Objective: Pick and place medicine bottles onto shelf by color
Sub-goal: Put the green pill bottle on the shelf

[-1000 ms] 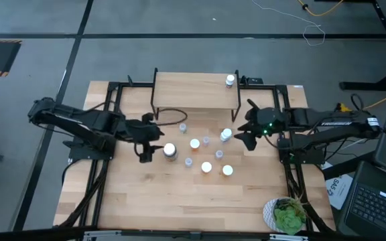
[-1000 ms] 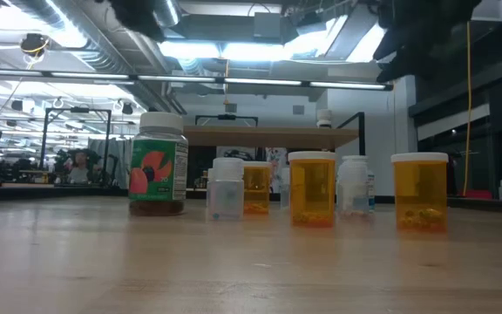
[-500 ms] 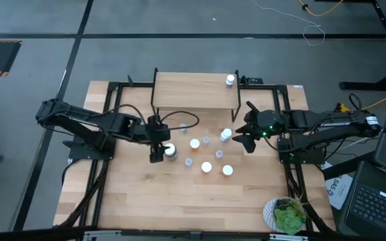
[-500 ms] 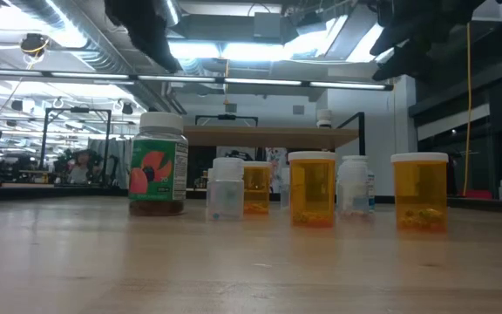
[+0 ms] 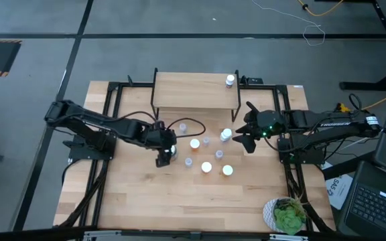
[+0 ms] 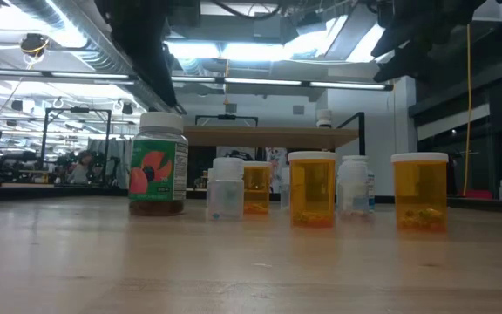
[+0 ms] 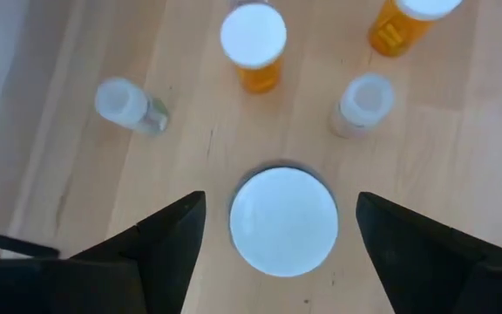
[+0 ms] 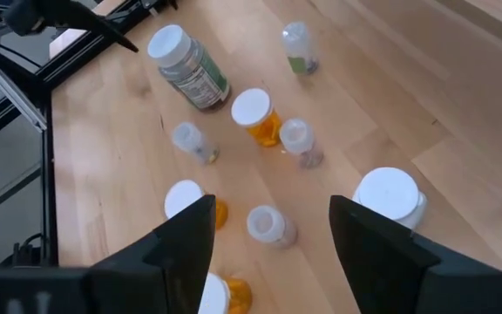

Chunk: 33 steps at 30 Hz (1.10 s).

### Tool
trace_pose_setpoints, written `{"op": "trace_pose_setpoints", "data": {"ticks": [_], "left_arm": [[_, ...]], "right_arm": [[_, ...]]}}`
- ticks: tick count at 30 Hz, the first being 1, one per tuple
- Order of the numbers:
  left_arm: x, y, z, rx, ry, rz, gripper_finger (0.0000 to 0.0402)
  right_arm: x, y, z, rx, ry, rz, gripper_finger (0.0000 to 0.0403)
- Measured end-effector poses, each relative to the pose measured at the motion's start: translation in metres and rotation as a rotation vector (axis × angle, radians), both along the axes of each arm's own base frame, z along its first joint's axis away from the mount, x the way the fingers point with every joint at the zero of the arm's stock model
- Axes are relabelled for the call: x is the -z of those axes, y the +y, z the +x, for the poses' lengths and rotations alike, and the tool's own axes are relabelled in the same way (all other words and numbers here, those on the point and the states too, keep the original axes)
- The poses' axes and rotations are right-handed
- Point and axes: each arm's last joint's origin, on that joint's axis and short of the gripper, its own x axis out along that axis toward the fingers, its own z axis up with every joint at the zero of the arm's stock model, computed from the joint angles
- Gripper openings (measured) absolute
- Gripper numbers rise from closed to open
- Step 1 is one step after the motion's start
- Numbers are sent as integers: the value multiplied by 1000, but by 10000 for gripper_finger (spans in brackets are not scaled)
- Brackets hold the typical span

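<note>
On the table left of the cluster, below the shelf (image 5: 194, 89), stands the large white-capped bottle (image 7: 283, 220), rigid, probably light, smooth-sided; best gripped across the body under its cap. The left gripper (image 7: 279, 249) hovers over it, fingers spread. The right gripper (image 8: 273, 253) waits spread beside a smaller white bottle (image 8: 391, 198).

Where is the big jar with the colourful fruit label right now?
The big jar stands at the left end of the bottle cluster in the low view; from above, the left gripper hangs open right over it.
</note>
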Motion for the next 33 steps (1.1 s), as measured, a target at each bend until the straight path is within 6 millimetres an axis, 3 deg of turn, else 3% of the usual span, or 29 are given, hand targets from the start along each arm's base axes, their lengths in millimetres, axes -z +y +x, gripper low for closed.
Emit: {"op": "trace_pose_setpoints", "data": {"ticks": [17, 22, 31, 33], "left_arm": [[28, -2, 14, -22, 99, 3, 294], [28, -2, 14, -30, 104, -2, 290], [27, -4, 13, -54, 100, -73, 208], [27, -4, 13, -55, 99, -78, 208]], "right_arm": [[0, 0, 0, -2, 2, -2, 226], [0, 0, 0, -2, 2, -1, 226], [0, 0, 0, -2, 2, -1, 226], [0, 0, 0, -1, 2, -1, 226]]}}
